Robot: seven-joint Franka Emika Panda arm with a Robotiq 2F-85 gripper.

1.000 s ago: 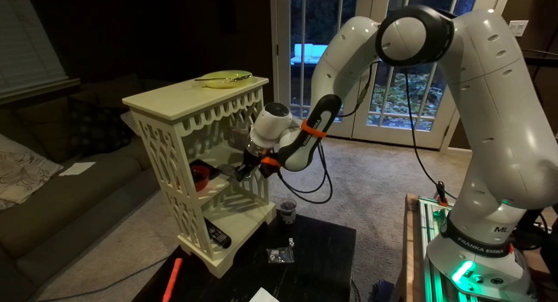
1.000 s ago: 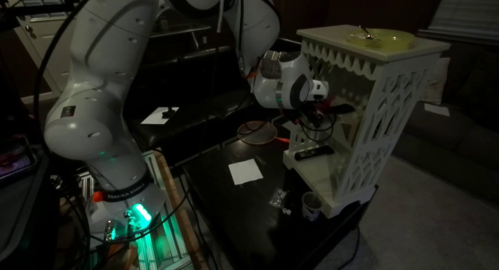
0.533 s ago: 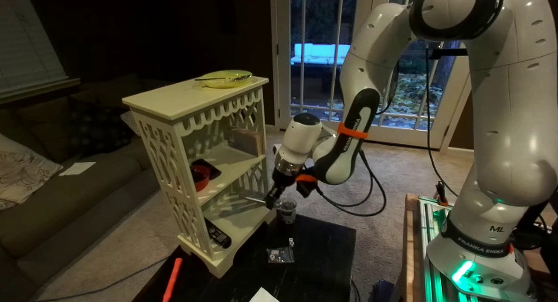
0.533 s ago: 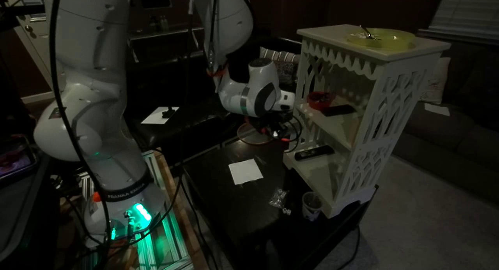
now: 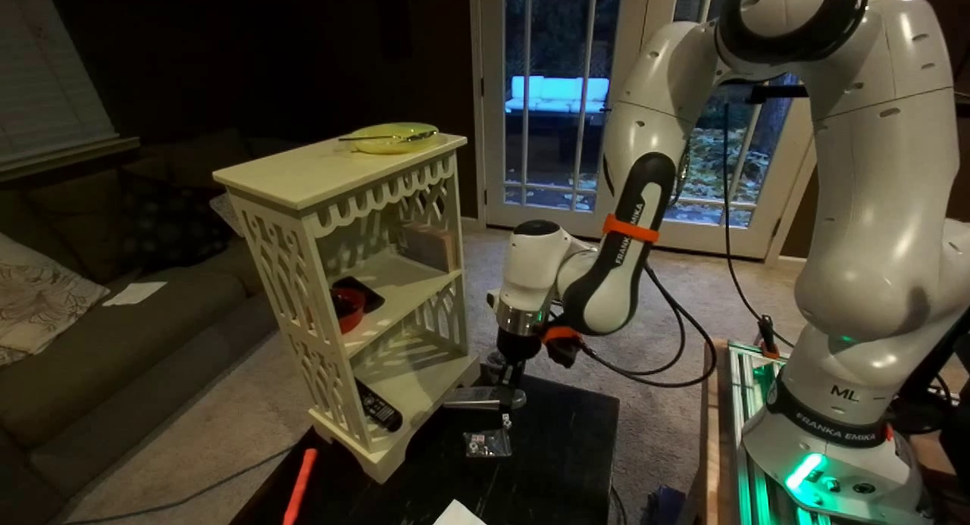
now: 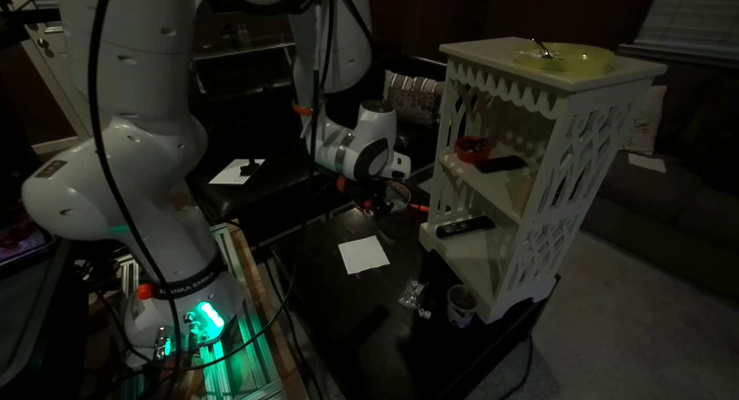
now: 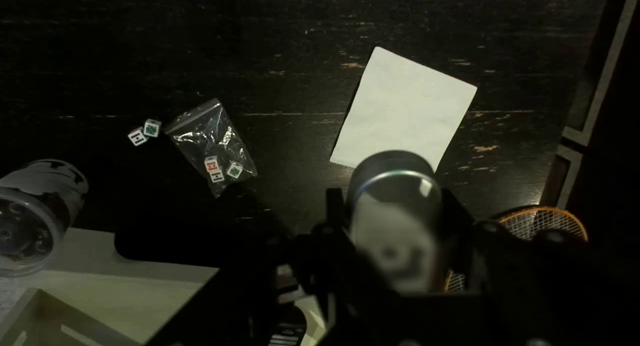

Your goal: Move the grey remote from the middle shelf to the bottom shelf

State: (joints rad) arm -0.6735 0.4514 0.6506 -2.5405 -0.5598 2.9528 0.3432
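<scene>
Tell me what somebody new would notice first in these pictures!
Probably the big white robot arm beside the black table, with a green light glowing on its base and a grey remote in its gripper. Next, maybe the yellowish plate on top of the cream stand, or the red bowl on its middle shelf.

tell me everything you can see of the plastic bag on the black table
The bag is clear, shiny, crinkled plastic with a zip-style strip along one edge; whether it is sealed is unclear. It lies flat on the black table, holding a few white cubes with red, green or black markings. Two loose cubes sit by one corner.
</scene>
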